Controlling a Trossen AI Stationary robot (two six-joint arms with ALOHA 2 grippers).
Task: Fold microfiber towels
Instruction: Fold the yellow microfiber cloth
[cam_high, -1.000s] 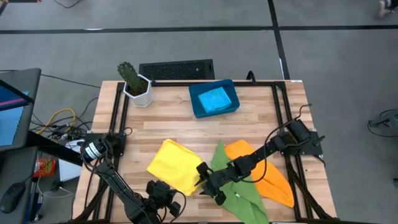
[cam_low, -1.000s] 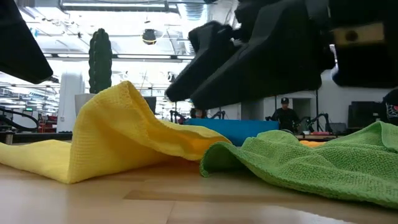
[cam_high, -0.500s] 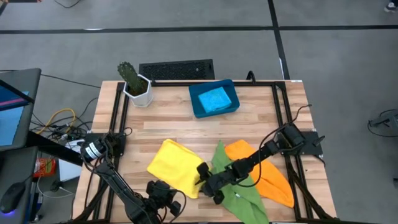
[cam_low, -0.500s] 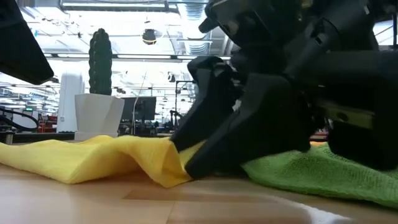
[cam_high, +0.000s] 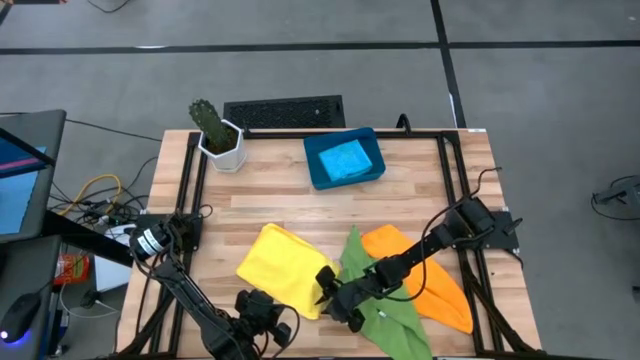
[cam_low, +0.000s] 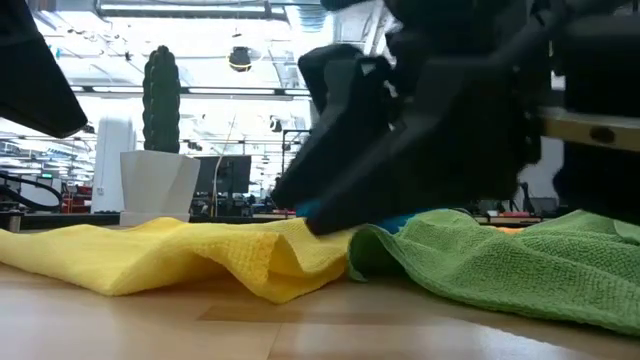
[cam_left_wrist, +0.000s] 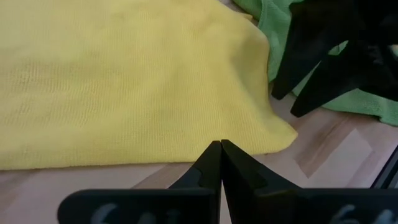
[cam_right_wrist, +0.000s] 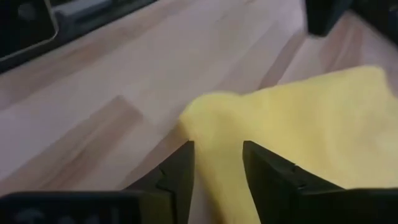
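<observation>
The yellow towel (cam_high: 278, 266) lies rumpled on the table (cam_high: 270, 190), near its front edge and left of centre. Just to its right, the green towel (cam_high: 385, 305) lies crumpled and touches it, and the orange towel (cam_high: 430, 280) spreads out beyond the green one, partly under it. The blue towel (cam_high: 346, 160) sits folded in the tray (cam_high: 318, 172) at the back of the table, well apart from the others.

The right gripper (cam_right_wrist: 216, 163) is down at the yellow towel's near right corner, where it meets the green one. Its fingers (cam_right_wrist: 177, 174) stand partly apart with the yellow cloth's edge between them; whether they pinch it cannot be told.

The left gripper (cam_left_wrist: 220, 163) hangs at the front edge of the table, just short of the yellow towel, its fingers pressed together with nothing between them.

A potted cactus (cam_high: 213, 128) stands at the back left corner, with a keyboard (cam_high: 284, 111) behind the table.
</observation>
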